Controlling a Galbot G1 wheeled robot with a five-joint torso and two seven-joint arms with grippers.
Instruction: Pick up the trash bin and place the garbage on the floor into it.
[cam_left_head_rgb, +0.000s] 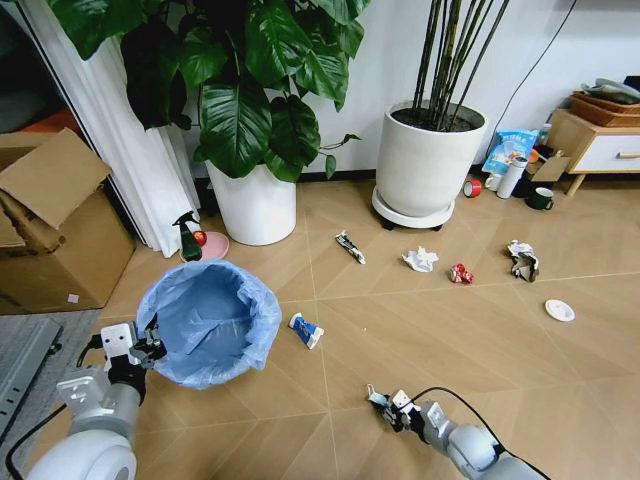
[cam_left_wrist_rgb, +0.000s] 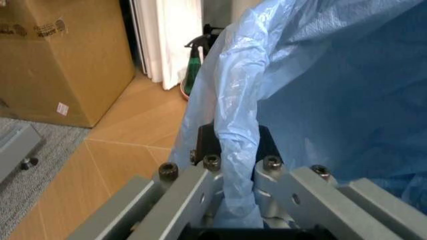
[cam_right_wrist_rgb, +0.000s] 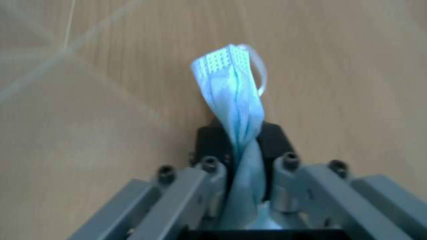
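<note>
Bin in hand, first scrap held
Our left gripper (cam_left_wrist_rgb: 233, 175) pinches the trash bin (cam_left_head_rgb: 208, 322) rim; right gripper (cam_right_wrist_rgb: 243, 167) clamps a pale-blue scrap (cam_right_wrist_rgb: 233, 95); several pieces of garbage (cam_left_head_rgb: 420, 259) remain on the floor (cam_left_head_rgb: 420, 330)

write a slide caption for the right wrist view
Right gripper shut on a crumpled light blue face mask, held just above the tan parquet floor.

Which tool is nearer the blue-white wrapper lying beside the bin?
Right. The right tool, shut on a pale blue mask, hovers just in front of that blue-white wrapper; the left tool grips the blue-lined bin's left rim.
</note>
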